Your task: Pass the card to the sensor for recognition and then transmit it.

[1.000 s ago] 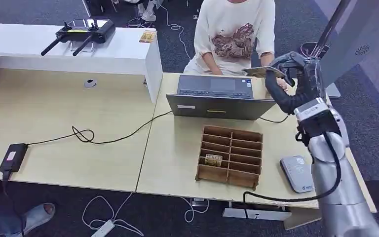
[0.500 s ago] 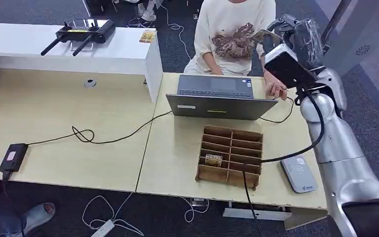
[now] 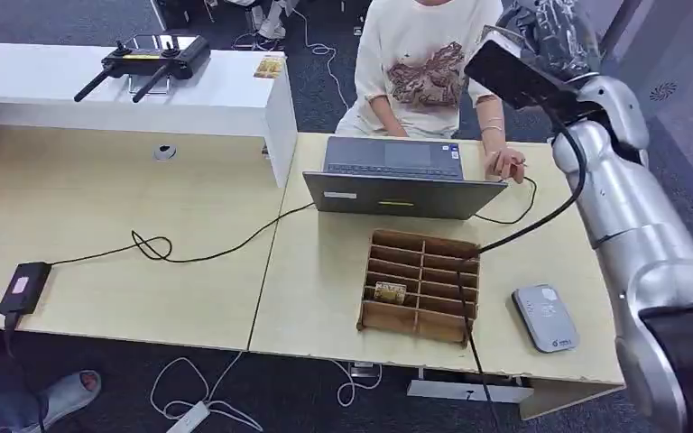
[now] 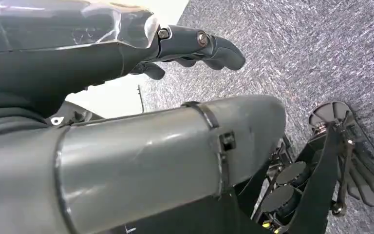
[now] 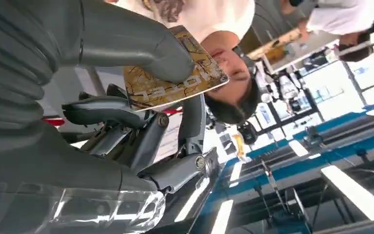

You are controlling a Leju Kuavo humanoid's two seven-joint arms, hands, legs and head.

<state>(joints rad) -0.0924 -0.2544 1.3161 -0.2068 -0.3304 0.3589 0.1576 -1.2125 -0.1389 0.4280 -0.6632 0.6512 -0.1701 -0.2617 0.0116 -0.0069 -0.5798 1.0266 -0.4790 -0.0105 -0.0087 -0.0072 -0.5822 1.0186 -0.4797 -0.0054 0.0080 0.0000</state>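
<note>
One gold card [image 5: 175, 80] in raised right hand [image 5: 126, 112].

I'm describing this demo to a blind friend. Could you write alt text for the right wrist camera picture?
The robot's right hand pinches a gold patterned card between its thick grey thumb and darker fingers. Behind the card, a person in a pale shirt appears, the turned view showing ceiling lights beyond.

Even, bright indoor light, soft shadows; wrist views perhaps slightly blurred.
</note>
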